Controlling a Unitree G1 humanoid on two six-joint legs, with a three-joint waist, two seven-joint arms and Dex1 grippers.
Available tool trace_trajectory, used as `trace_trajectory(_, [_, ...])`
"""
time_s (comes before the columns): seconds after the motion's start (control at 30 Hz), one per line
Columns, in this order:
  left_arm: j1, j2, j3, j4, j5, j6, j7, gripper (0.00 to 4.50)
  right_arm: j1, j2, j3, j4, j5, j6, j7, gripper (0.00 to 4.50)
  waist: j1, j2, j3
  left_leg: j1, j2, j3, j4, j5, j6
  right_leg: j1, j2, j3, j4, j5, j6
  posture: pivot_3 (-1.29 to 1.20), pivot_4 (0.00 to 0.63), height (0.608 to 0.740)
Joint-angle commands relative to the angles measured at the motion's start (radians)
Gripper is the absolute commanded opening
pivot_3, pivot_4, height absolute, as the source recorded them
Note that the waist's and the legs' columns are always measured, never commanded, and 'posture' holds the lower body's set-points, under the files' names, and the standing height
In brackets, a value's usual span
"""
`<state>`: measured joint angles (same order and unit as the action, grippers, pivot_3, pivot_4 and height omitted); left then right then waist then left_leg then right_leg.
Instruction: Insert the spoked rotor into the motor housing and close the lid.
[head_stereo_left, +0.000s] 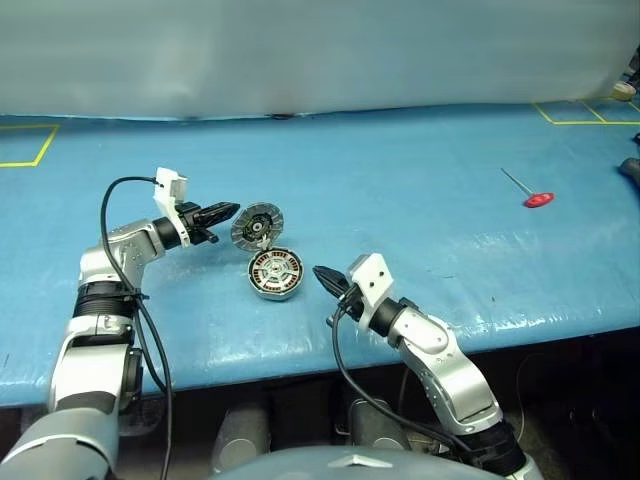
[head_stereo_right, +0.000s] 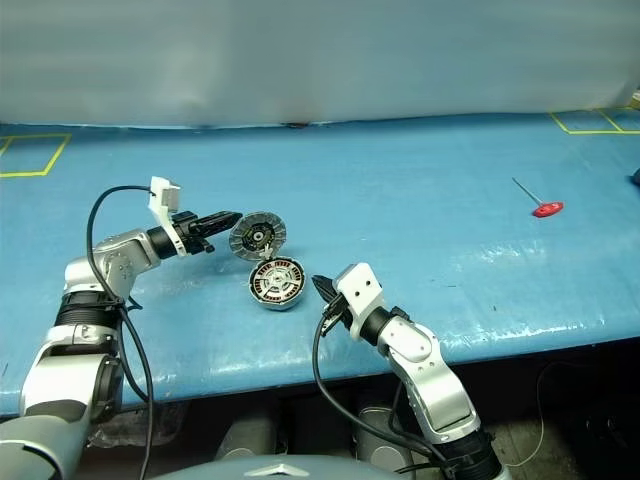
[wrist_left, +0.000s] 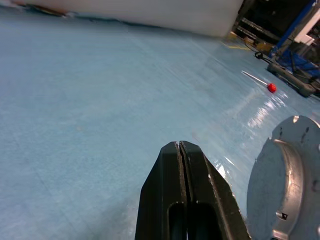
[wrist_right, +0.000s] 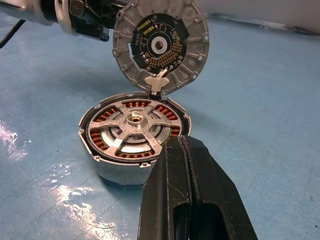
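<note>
Rotor (wrist_right: 134, 131) sitting inside housing (wrist_right: 117, 170), frame centre | lid (wrist_right: 160, 47) standing open | left gripper (head_stereo_left: 226, 211) pressed together behind lid | right gripper (head_stereo_left: 322, 275) pressed together, empty

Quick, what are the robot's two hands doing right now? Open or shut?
Left tool: shut, holding nothing, its tip behind the raised lid.
Right tool: shut, holding nothing, beside the motor housing.

I see the lid (wrist_left: 285, 185) cut off at the left wrist view's edge; beyond the lid, the red-handled tool (wrist_left: 270, 87) is too small to identify.
</note>
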<state>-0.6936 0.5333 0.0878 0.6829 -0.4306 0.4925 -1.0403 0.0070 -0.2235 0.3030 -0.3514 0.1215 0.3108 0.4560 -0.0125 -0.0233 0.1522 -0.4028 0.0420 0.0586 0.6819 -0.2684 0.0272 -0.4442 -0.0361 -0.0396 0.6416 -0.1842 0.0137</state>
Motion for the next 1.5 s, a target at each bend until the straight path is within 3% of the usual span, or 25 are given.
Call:
trace_trajectory(0.03, [-0.057,-0.001,-0.026,0.012,0.024,0.006,-0.06,0.04,0.001,0.003,-0.013,-0.045,0.001,-0.006,-0.015,0.0,0.001,0.0,0.0,0.0,0.0,0.0,0.0,0.0,0.0,0.0,0.0,0.0,0.0,0.0,0.0,0.0,0.15,0.74])
trace_trajectory(0.23, [-0.081,-0.009,-0.052,0.011,0.04,0.024,-0.125,0.04,0.006,0.005,-0.013,-0.042,0.0,-0.007,-0.032,0.0,0.0,0.0,0.0,0.0,0.0,0.0,0.0,0.0,0.0,0.0,0.0,0.001,0.0,0.0,0.0,0.0,0.15,0.74])
trace_trajectory(0.53, [-0.045,0.003,-0.1,-0.137,0.021,0.099,-0.223,0.04,-0.009,0.009,-0.001,-0.009,-0.014,-0.008,-0.048,0.0,0.0,0.0,0.0,0.0,0.0,0.0,0.001,0.0,0.0,0.0,0.0,0.001,0.0,0.0,0.0,0.0,0.15,0.74])
trace_trajectory(1.5, [0.11,0.03,-0.263,-0.356,0.055,0.182,-0.291,0.04,-0.015,0.027,-0.014,0.019,-0.023,-0.01,-0.059,0.0,0.001,0.0,0.0,0.0,0.0,0.0,0.002,0.0,0.0,0.0,0.0,0.002,0.001,0.0,0.0,0.0,0.15,0.74])
